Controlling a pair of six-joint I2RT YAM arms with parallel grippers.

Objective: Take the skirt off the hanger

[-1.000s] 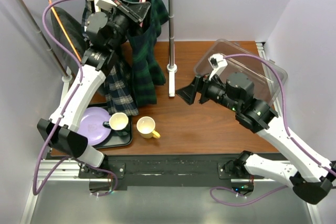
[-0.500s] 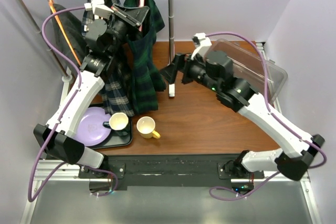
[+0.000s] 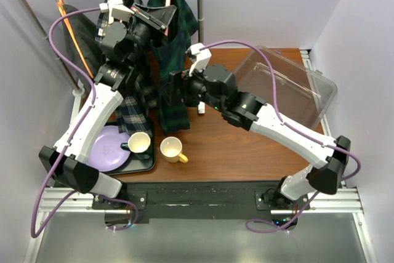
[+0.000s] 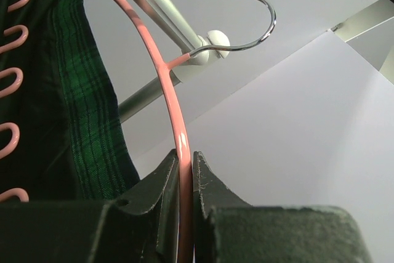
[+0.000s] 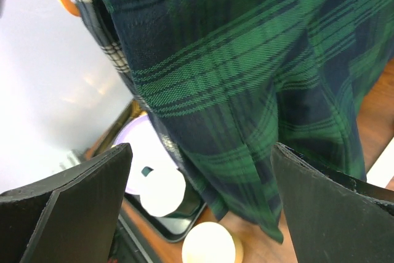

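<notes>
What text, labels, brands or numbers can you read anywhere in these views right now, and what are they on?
No readable text in any view.
green plaid skirt: woven pattern only, no tag showing.
pink hanger: bare, no print.
yellow mug and clear bin: no visible marking.
purple plate: a faint mark, too small to read.

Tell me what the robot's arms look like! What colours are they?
Both the left arm and the right arm have smooth white shells with chunky black round joints. A purple cable loops along each one. The left gripper and right gripper have flat, black, wedge-shaped fingers. I can see no writing on them.
</notes>
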